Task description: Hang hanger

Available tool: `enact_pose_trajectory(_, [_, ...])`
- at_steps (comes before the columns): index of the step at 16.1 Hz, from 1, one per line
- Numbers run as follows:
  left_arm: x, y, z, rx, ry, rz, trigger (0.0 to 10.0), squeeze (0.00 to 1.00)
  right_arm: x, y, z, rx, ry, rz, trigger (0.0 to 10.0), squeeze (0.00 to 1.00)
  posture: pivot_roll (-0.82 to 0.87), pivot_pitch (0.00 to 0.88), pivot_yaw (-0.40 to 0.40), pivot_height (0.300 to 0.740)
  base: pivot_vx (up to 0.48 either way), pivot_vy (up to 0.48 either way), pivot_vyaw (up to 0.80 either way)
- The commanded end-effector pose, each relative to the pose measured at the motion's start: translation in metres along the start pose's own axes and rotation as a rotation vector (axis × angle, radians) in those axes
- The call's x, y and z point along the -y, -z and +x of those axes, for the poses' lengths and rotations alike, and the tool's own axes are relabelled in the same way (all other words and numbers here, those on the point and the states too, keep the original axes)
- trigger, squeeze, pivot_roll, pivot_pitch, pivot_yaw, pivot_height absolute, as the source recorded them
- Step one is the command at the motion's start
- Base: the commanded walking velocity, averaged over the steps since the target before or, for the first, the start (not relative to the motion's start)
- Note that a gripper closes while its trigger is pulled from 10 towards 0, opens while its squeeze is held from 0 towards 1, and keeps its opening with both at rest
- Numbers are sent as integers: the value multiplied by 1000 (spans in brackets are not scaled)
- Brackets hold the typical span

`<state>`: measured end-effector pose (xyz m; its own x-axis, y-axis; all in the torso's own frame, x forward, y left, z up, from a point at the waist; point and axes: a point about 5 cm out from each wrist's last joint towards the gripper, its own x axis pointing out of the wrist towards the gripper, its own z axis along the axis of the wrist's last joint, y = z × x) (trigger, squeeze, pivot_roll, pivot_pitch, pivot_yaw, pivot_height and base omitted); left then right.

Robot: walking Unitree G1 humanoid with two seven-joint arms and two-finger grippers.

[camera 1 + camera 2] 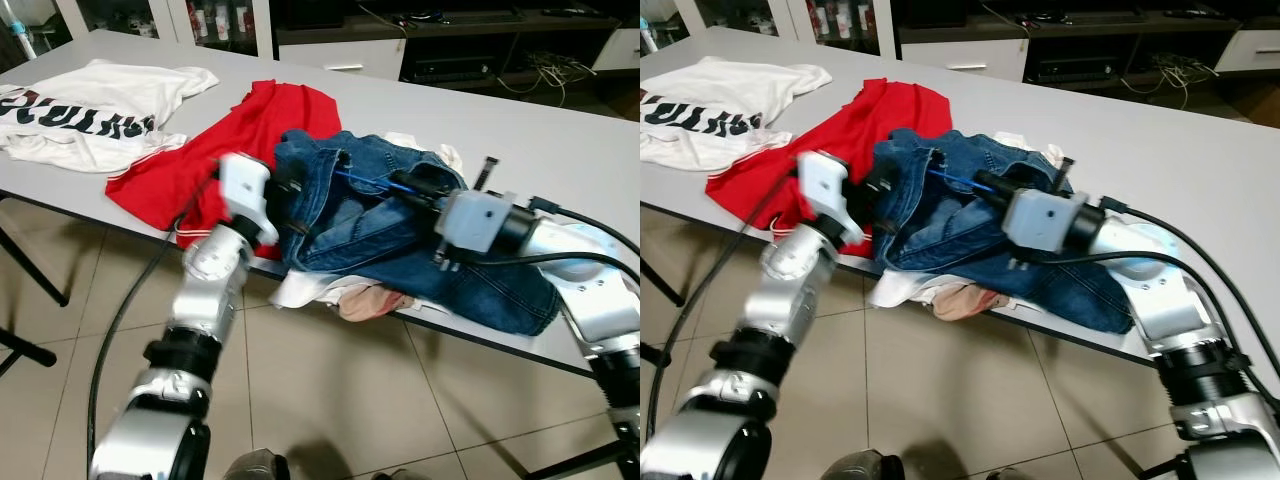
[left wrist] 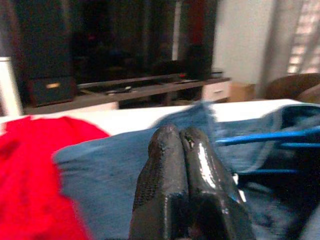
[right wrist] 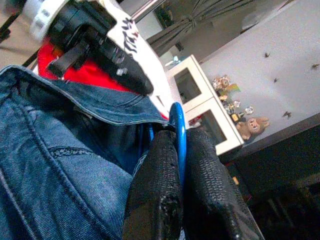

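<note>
Blue thin-wire hanger [image 3: 178, 131] on denim [image 1: 350, 225]

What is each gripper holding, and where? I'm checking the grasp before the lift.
The right gripper pinches the blue hanger on a thin bar. The left gripper is shut at the denim jacket, holding nothing visible.

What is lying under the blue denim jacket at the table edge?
Under the jacket a white cloth and a pinkish cloth stick out over the table edge. How far they reach beneath is covered. A blue hanger, held by the right tool, goes into the jacket.
</note>
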<state>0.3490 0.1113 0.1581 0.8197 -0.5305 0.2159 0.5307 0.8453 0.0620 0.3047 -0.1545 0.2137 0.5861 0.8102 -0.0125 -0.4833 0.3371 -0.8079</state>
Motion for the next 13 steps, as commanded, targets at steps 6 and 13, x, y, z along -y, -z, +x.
enact_pose_trajectory(6, [18, -2, -10, -36, 204, 21, 10000, 1000, -5, -5, 10, 24, -14, -4, 0, 0, -22, 0, 33, 740, 0, 0, 0])
enact_pose_trajectory(13, [-5, 28, -14, -331, 41, 175, 10000, 0, -3, -6, 9, 24, -6, -7, 0, 0, -29, 0, 31, 740, 0, 0, 0])
